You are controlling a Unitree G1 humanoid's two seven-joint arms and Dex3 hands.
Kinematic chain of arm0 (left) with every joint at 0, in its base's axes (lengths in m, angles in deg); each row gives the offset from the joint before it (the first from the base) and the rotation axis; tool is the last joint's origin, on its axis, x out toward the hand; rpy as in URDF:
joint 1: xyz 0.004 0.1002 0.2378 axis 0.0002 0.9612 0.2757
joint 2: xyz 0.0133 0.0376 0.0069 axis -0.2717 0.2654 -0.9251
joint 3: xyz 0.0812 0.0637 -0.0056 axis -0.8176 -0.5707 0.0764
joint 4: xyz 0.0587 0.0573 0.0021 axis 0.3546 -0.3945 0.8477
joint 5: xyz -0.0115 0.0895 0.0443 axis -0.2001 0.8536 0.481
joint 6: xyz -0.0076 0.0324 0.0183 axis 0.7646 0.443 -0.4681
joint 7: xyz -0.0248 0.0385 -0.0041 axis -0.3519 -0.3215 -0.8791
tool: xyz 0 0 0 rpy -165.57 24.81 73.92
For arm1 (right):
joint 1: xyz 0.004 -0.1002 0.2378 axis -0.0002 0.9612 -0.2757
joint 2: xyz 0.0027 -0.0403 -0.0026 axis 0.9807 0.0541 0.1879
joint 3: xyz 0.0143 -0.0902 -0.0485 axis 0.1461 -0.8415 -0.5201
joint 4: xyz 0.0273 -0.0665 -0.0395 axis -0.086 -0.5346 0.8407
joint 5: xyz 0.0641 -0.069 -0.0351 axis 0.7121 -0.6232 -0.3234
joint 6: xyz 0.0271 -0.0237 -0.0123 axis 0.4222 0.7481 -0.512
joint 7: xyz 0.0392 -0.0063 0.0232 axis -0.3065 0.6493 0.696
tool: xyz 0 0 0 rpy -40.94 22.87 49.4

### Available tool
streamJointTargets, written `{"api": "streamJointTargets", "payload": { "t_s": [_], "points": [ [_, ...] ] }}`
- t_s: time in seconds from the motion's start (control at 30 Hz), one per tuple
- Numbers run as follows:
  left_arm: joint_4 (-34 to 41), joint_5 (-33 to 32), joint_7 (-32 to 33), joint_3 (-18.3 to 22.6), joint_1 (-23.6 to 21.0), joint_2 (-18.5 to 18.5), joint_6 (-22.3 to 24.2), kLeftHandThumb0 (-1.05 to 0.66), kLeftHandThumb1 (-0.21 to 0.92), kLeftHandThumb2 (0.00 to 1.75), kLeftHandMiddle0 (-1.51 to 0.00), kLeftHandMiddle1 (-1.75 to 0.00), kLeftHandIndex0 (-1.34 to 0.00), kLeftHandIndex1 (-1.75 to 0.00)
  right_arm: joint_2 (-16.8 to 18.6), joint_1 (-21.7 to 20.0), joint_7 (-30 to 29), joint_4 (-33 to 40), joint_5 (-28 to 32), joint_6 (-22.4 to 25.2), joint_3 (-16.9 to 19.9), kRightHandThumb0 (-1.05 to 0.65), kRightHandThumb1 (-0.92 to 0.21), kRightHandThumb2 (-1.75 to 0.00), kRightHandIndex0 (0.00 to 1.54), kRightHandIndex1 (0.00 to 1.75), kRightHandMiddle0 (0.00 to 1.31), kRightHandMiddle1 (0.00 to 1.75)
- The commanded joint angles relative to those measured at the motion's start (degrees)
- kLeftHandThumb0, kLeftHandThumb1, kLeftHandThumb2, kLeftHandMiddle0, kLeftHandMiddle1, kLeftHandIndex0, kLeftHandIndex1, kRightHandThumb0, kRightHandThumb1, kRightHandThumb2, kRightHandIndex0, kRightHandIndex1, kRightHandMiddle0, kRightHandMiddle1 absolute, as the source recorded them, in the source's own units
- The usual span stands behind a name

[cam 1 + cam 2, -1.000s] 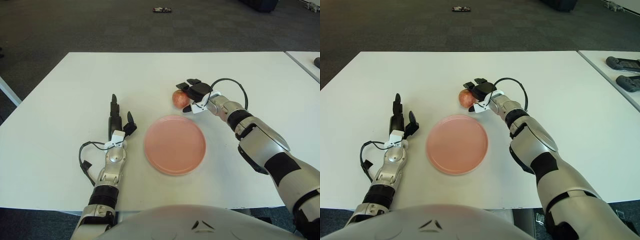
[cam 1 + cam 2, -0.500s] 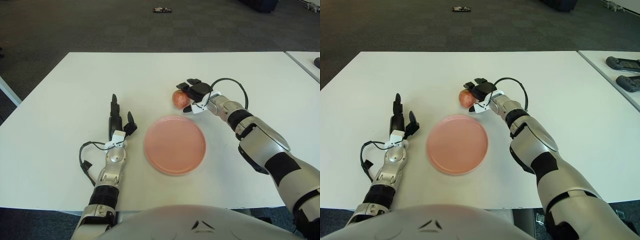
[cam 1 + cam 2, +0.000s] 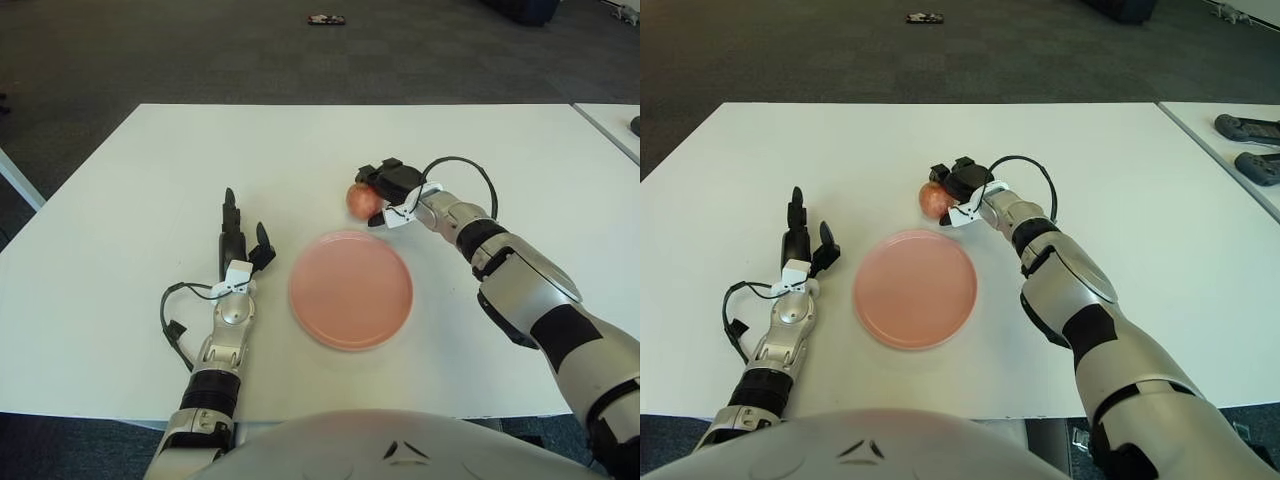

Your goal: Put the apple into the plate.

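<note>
A red apple (image 3: 357, 200) rests on the white table just beyond the far edge of the pink plate (image 3: 350, 288). My right hand (image 3: 380, 188) is at the apple's right side. Its dark fingers (image 3: 372, 176) are curled over the top of the apple and its thumb is low on the near side, so the hand closes on the fruit. The plate is empty and lies at the table's middle. My left hand (image 3: 238, 240) is held just above the table left of the plate, fingers straight and holding nothing.
The white table (image 3: 200, 160) reaches to the far edge with dark carpet behind. A second table at the right carries dark devices (image 3: 1248, 128). A small dark object (image 3: 324, 19) lies on the floor far back.
My right hand's fingers have come down from above the apple and curled onto it. The apple, the plate and my left hand have stayed in place.
</note>
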State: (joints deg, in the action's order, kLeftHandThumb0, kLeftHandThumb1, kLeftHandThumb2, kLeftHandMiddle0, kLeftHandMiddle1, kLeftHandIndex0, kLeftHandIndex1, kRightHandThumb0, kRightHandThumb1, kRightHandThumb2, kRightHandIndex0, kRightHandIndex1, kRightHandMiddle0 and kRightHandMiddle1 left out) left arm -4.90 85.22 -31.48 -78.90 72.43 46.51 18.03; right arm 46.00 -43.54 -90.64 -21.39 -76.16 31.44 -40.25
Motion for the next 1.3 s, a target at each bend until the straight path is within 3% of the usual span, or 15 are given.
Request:
{"api": "streamJointTargets", "payload": {
  "t_s": [0.0,0.13,0.57,0.83,1.27],
  "points": [
    [0.51,0.26,0.34,-0.03,-0.89,0.17,0.46,-0.90,0.92,1.00,0.00,0.00,0.00,-0.05,-0.23,2.51,-1.35,-1.07,-0.08,-1.80,0.31,-0.44,-0.55,-0.93,0.53,1.69,0.41,1.67],
    [0.87,0.11,0.22,0.01,-0.80,0.31,0.40,-0.91,0.92,1.00,0.00,0.00,0.00,-0.04,-0.14,3.14,-4.64,-1.15,-0.80,-2.20,0.23,-0.44,-0.46,-1.11,0.67,1.74,0.50,1.73],
    [1.56,0.71,0.77,0.10,-0.49,0.29,0.22,-0.90,0.92,0.99,0.00,0.00,0.00,-0.04,0.84,4.55,-13.81,-1.47,-1.26,-3.26,0.16,-0.47,-0.31,-1.32,1.05,1.75,0.61,1.75],
    [2.23,0.85,0.82,0.11,-0.22,0.24,0.12,-0.89,0.92,1.00,0.00,0.00,0.00,-0.04,1.52,4.56,-13.97,-1.96,-0.34,-3.33,1.12,-0.48,-0.28,-1.36,1.13,1.75,0.64,1.75],
    [3.25,0.54,0.28,0.14,0.09,0.30,0.84,-0.89,0.92,0.99,0.00,0.00,0.00,-0.04,1.06,4.11,-15.09,-1.57,0.94,-3.99,3.63,-0.49,-0.26,-1.38,1.15,1.75,0.65,1.75]
  ]
}}
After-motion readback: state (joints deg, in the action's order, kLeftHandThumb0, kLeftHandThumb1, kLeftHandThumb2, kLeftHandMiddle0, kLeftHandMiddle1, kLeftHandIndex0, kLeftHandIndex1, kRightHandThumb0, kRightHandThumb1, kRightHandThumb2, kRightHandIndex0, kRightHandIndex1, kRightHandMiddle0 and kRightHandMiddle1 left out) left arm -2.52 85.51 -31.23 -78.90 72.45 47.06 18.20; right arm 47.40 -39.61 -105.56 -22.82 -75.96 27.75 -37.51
